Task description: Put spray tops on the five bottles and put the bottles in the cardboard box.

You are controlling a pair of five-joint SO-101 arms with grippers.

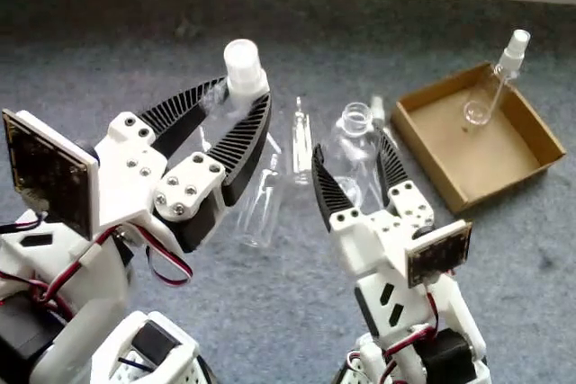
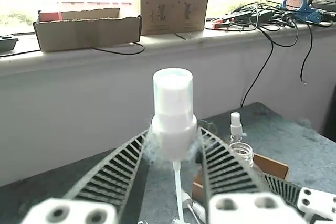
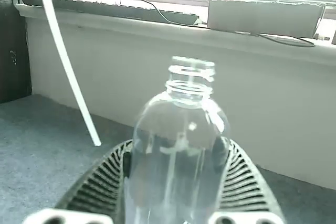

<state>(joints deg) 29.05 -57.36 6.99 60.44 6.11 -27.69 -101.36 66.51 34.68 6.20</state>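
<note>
Spray top [image 1: 243, 65], upper centre of the high view, is being pinched by my left gripper [image 1: 243, 94] while my right gripper [image 1: 351, 152] is clasping the open bottle [image 1: 356, 123]; I'm risking its slanting tube [image 3: 68, 72] missing the neck [image 3: 191, 80]

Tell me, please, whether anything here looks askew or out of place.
The clear capped bottle in the brown cardboard box stands upright, its white spray top only seeming to poke over the far wall. Nothing stands out.
</note>
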